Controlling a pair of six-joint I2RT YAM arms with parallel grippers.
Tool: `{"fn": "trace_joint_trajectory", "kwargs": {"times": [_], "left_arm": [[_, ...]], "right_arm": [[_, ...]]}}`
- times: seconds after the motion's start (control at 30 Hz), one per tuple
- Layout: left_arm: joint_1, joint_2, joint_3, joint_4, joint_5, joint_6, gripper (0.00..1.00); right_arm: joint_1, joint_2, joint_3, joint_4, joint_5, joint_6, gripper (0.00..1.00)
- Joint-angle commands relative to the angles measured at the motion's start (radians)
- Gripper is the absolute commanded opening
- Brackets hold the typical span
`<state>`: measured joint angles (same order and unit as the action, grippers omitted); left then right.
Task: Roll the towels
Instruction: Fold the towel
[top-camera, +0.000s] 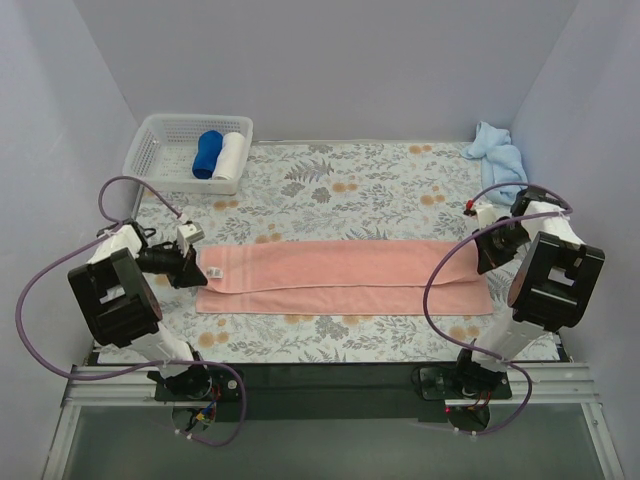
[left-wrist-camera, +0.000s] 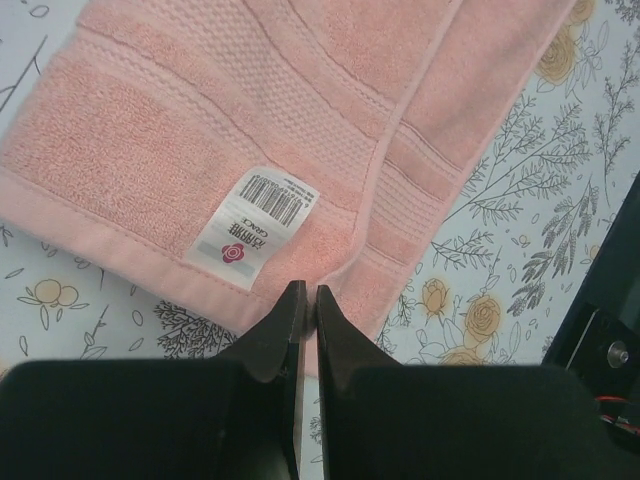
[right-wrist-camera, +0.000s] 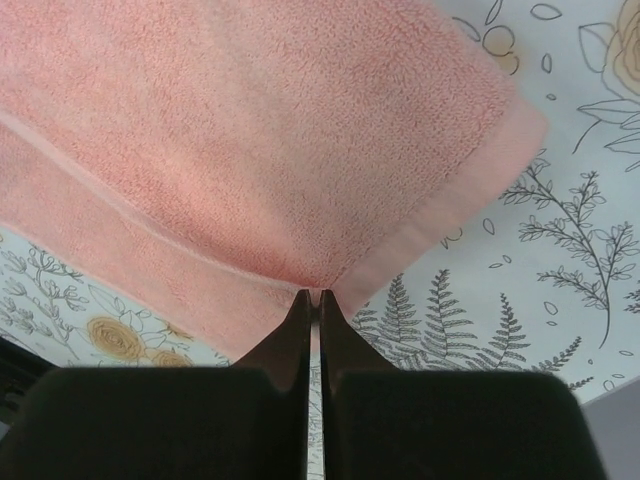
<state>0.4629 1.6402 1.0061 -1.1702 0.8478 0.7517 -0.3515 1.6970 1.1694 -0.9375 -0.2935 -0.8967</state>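
The salmon-pink towel lies folded lengthwise across the middle of the floral table. Its white tag is at the left end. My left gripper sits at the towel's left end, its jaws shut on the hem beside the tag; in the left wrist view the upper layer's edge runs down into the tips. My right gripper is at the right end, and in the right wrist view it is shut on the puckered pink cloth. The light sky-blue towel lies crumpled at the back right corner.
A white basket at the back left holds a dark blue roll and a white roll. Purple cables loop off both arms. Walls close in on the left, right and back.
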Motion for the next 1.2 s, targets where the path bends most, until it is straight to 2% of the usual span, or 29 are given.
{"fn": "trace_joint_trajectory", "kwargs": {"times": [0.0,0.13,0.37,0.47,0.57,0.77,0.93,1.17], "left_arm": [[0.008,-0.066,-0.018,0.098,-0.039,-0.011,0.0],[0.01,-0.033,0.055,0.07,-0.039,-0.023,0.0],[0.046,0.012,0.238,-0.119,0.027,0.04,0.0],[0.048,0.0,0.252,-0.19,0.014,0.1,0.0],[0.049,-0.028,0.217,-0.223,-0.022,0.15,0.0],[0.051,-0.106,0.048,-0.209,-0.12,0.247,0.0],[0.051,-0.099,-0.053,-0.094,-0.174,0.215,0.0],[0.049,-0.051,-0.1,0.044,-0.207,0.14,0.0]], "right_arm": [[-0.003,0.016,0.022,0.055,0.017,-0.022,0.01],[-0.007,0.018,0.067,0.048,0.028,-0.008,0.01],[-0.038,-0.055,0.133,-0.039,0.01,-0.047,0.01],[-0.049,-0.1,0.098,-0.056,0.023,-0.082,0.01],[-0.056,-0.137,0.047,-0.053,0.048,-0.123,0.01],[-0.081,-0.154,-0.079,-0.015,0.08,-0.172,0.01],[-0.083,-0.123,-0.177,0.058,0.114,-0.174,0.01],[-0.081,-0.068,-0.186,0.108,0.122,-0.143,0.01]]}}
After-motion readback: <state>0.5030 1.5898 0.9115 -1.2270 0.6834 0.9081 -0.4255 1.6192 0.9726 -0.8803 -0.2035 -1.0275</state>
